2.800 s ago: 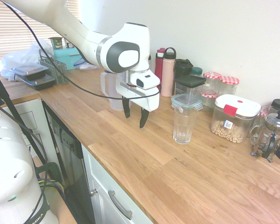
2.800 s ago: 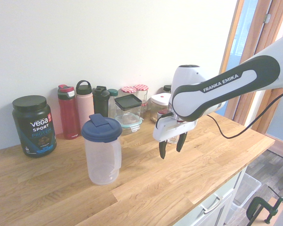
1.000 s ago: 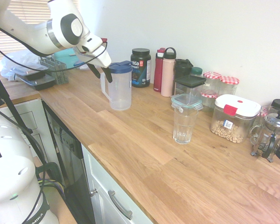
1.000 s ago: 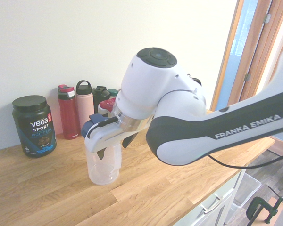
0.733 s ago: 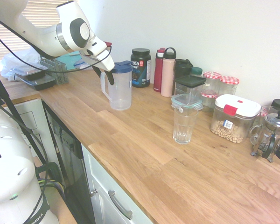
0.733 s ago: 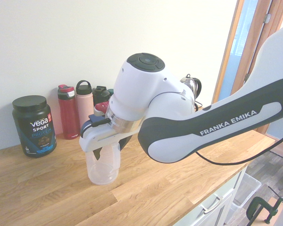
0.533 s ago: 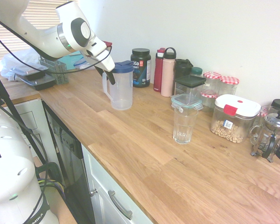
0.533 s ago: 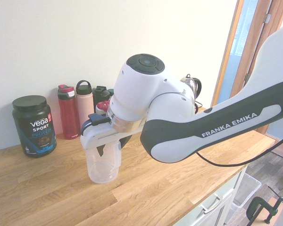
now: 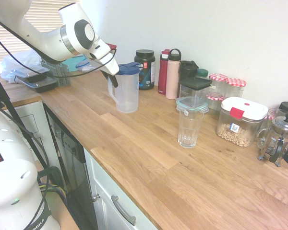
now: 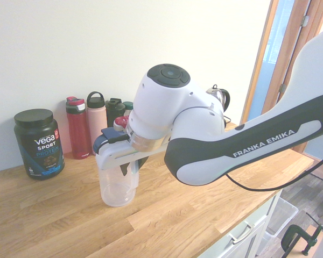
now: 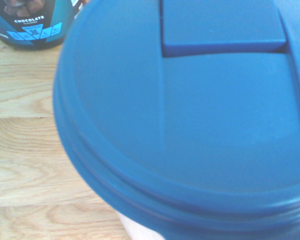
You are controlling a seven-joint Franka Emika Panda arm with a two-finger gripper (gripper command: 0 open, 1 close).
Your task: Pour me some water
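The gripper (image 9: pixel 113 72) is at the handle side of the jug (image 9: pixel 126 88), fingers apparently around the handle (image 9: pixel 112 94); whether they are clenched cannot be told, as the arm hides them in the second exterior view. The grasp should be firm before lifting, keeping the jug level. The jug stands upright on the counter (image 9: pixel 149 158), long axis vertical, blue lid (image 11: pixel 190 110) on top. The water, presumably inside, is not discernible. The glass (image 9: pixel 189 127) stands well apart, at about 4 o'clock from the jug.
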